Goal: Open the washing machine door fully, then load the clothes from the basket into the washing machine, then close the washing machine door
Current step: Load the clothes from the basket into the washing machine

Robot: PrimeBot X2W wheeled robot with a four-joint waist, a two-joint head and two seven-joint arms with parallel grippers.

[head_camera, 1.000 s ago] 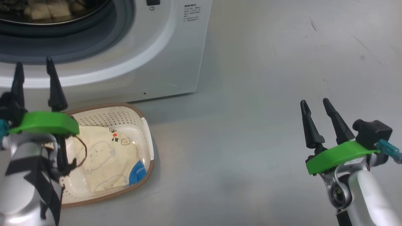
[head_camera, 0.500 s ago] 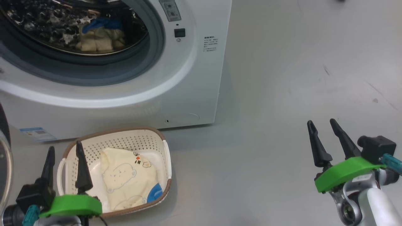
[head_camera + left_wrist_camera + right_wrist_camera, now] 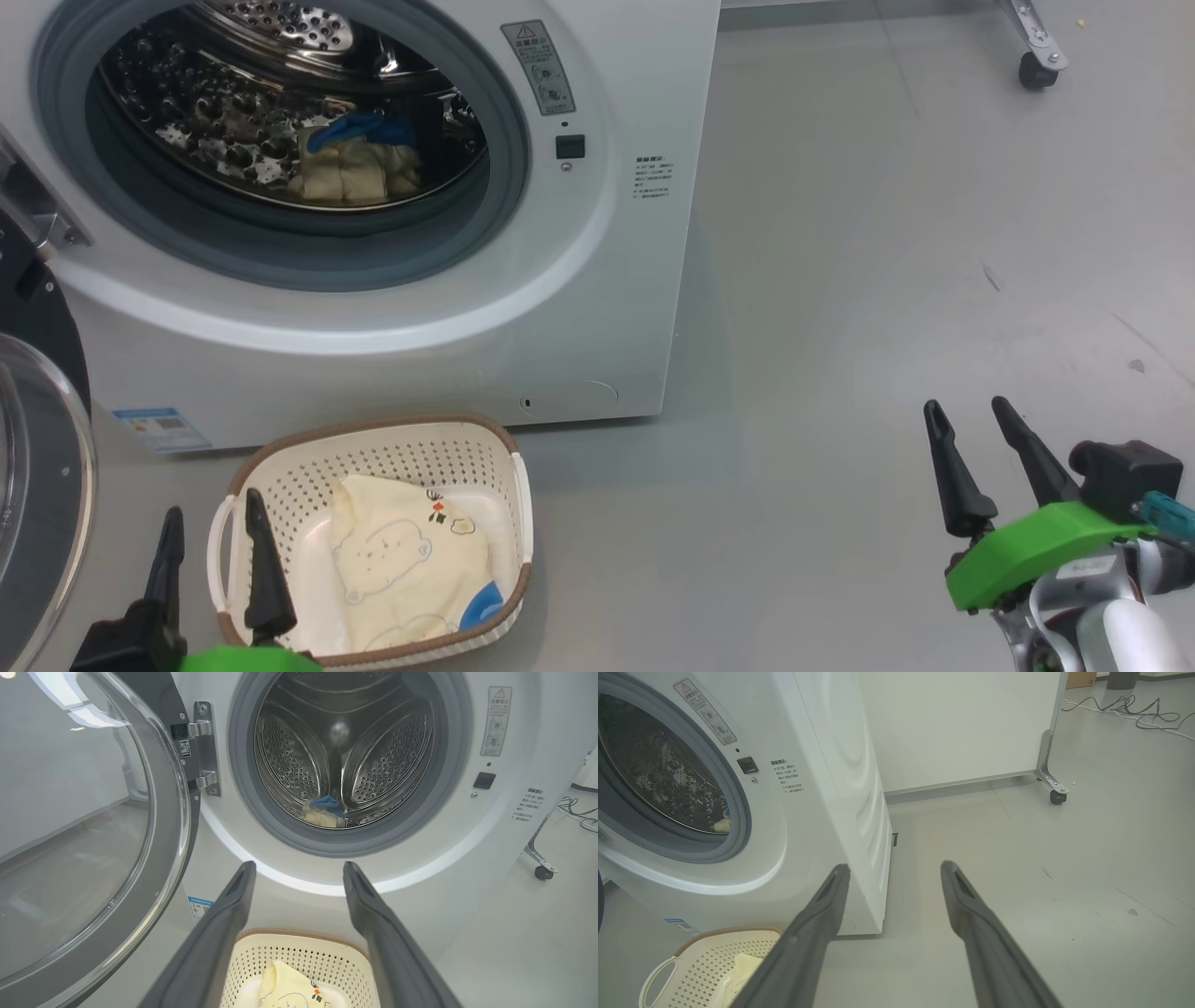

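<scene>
Camera tilted up (washing machine fuller) | grey floor | caster beyond

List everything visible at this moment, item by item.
washing machine: one, white, behind the basket
washing machine door: one, black rim, clear glass, swung open left
loaded clothes: one bundle, yellow and blue, inside the machine
basket: one, cream, brown rim, floor before the machine
clothes in basket: one yellow bear-print garment, one blue piece
caster: one, black, far right floor
left pincer: one, dark, open, by basket's left handle
right pincer: one, dark, open, over floor at right
</scene>
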